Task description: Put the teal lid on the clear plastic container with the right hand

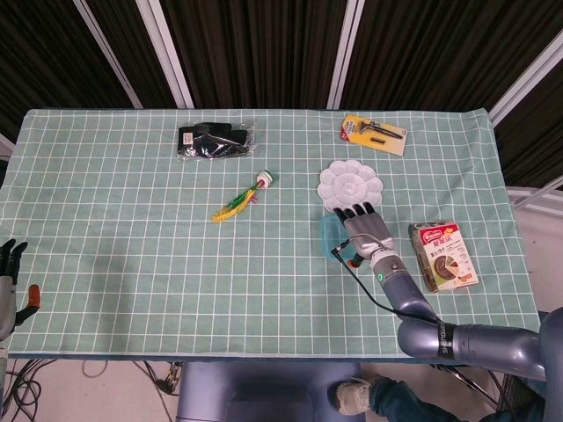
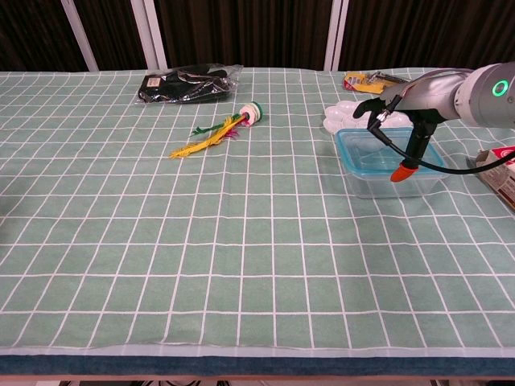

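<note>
The right hand [image 1: 362, 230] is seen spread flat over the clear plastic container [image 2: 386, 163], which sits toward the right side of the table [image 1: 132, 237], just in front of the white paint palette [image 1: 350, 185], and the teal lid [image 2: 385, 149] is found lying on top of that container, its rim lined up with the container's edge in the chest view; the fingers [image 2: 364, 107] are stretched out over the far rim, and whether they are pressing on the lid or only hovering above it cannot be told from either view, so the grasp itself cannot be called. The right hand's black thumb with an orange tip [image 2: 401, 172] is seen hanging down across the container's front. The left hand [image 1: 10, 257] is caught at the near left corner, off the table edge, with its fingers apart and nothing in them. Elsewhere, a black packet in clear wrap [image 1: 214, 141] is noted near the far edge left of centre, a feathered shuttlecock [image 1: 243, 199] lies toward the middle, a yellow-carded tool pack [image 1: 375, 134] is placed at the far right, and a snack box [image 1: 445, 256] rests near the right edge, just beside the right arm
</note>
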`<state>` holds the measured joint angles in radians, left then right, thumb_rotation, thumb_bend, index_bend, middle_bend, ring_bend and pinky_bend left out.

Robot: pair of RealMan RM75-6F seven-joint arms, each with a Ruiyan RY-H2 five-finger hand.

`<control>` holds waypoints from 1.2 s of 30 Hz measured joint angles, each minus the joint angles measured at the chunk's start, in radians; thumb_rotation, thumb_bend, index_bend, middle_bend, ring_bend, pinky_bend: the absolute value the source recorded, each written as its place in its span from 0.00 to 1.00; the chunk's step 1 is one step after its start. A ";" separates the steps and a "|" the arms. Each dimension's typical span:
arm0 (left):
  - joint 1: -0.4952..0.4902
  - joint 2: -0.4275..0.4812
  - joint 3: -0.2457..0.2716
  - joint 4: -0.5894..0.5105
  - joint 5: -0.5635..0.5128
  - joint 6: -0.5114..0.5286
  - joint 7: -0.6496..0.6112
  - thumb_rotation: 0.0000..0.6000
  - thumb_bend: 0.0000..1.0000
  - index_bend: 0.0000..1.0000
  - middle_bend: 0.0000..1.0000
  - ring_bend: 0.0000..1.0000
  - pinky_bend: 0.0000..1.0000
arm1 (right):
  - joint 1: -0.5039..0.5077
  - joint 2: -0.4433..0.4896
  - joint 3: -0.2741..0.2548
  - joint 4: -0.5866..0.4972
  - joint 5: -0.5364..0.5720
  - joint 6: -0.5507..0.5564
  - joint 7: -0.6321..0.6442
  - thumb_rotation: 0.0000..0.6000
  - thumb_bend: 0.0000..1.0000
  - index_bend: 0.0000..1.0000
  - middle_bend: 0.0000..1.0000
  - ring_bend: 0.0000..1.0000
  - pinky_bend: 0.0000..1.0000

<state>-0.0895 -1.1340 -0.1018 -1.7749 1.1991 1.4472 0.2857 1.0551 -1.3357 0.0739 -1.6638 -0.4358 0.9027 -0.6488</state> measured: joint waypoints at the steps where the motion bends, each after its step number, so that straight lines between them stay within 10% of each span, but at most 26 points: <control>1: 0.000 0.000 0.000 0.000 -0.001 -0.001 0.000 1.00 0.53 0.07 0.00 0.00 0.00 | 0.000 0.000 0.000 -0.001 -0.001 0.000 0.001 1.00 0.24 0.00 0.43 0.09 0.00; 36: -0.004 0.003 0.003 -0.007 -0.024 -0.007 0.023 1.00 0.53 0.06 0.00 0.00 0.00 | 0.000 0.027 -0.010 -0.001 0.006 -0.008 0.013 1.00 0.24 0.00 0.43 0.09 0.00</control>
<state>-0.0932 -1.1311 -0.0987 -1.7822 1.1752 1.4401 0.3091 1.0547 -1.3092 0.0643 -1.6648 -0.4294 0.8951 -0.6357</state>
